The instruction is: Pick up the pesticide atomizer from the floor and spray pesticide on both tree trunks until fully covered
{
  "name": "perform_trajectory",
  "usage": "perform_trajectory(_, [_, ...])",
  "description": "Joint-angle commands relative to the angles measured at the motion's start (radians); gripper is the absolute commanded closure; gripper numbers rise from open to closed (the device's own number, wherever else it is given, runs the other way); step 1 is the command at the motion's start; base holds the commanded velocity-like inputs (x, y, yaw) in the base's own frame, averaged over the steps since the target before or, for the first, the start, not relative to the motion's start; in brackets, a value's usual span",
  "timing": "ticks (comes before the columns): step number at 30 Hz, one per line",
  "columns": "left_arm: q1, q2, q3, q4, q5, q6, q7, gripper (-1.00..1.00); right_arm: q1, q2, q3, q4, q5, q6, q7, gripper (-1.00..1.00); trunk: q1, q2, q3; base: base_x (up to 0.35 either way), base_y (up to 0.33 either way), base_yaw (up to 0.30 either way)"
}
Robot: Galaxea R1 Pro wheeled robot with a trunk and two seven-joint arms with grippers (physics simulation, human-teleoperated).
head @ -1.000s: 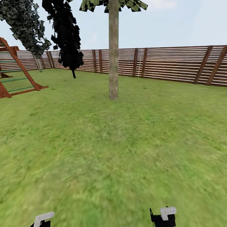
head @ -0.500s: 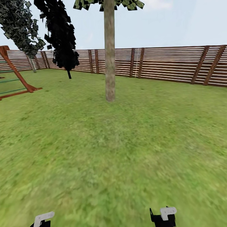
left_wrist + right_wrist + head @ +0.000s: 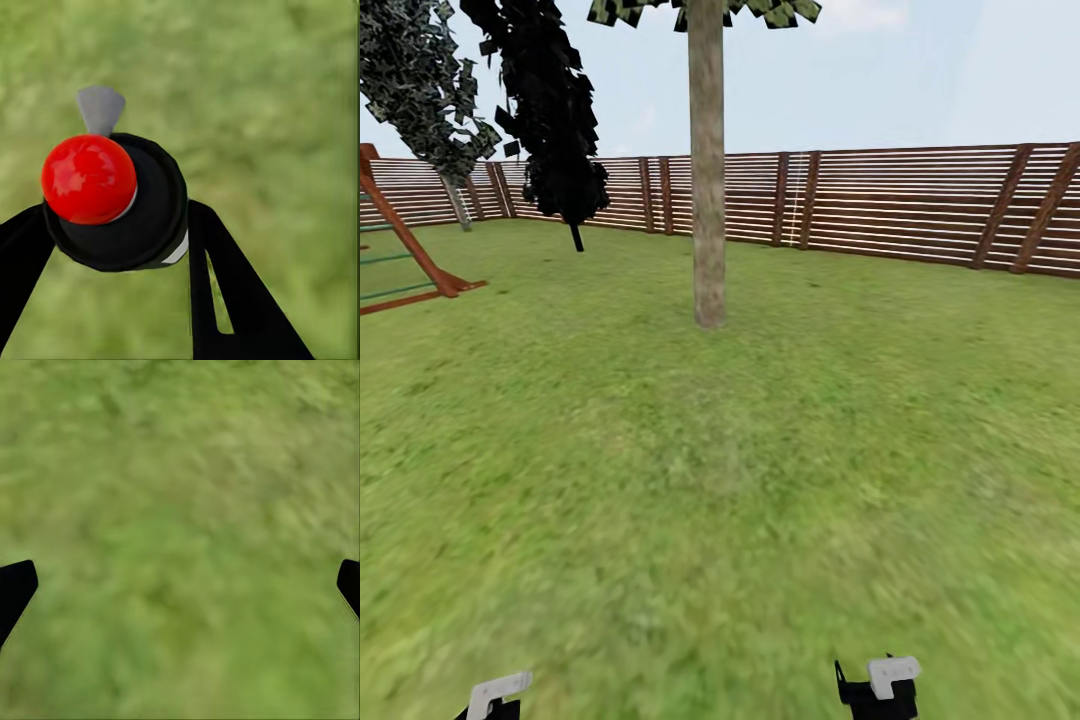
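The pesticide atomizer (image 3: pixel 112 202), a round black body with a red ball cap and a grey nozzle, sits between the two black fingers of my left gripper (image 3: pixel 120 255), which is shut on it over grass. My right gripper (image 3: pixel 180 585) is open, its fingertips wide apart above bare grass. In the head view both arms' ends show low down, the left (image 3: pixel 495 695) and the right (image 3: pixel 880 685). One tree's thick pale trunk (image 3: pixel 708 200) rises straight ahead, some way off on the lawn. A second, leaning tree (image 3: pixel 457 205) stands far left by the fence.
A black-foliaged conifer (image 3: pixel 550 110) stands left of the near trunk. A brown slatted fence (image 3: pixel 900 205) closes the back of the lawn. A red-brown wooden climbing frame (image 3: pixel 410 255) is at the left edge. Open grass (image 3: pixel 740 480) lies between me and the trunk.
The whole head view has shifted: the climbing frame slid further out at the left and the trunk moved slightly left, so the camera moved. Both arms keep their pose.
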Motion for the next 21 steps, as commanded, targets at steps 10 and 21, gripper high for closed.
perform_trajectory(10, [0.000,0.000,0.000,0.000,0.000,0.000,0.000,1.00,0.000,0.000,0.000,0.000,0.000,0.000,0.000,-1.00,0.000,0.000,0.000,0.339,0.000,0.000])
perform_trajectory(21, [0.000,0.000,0.000,0.000,0.000,0.000,0.000,1.00,0.000,0.000,0.000,0.000,0.001,0.000,0.000,-1.00,0.000,0.000,0.000,0.339,0.000,0.000])
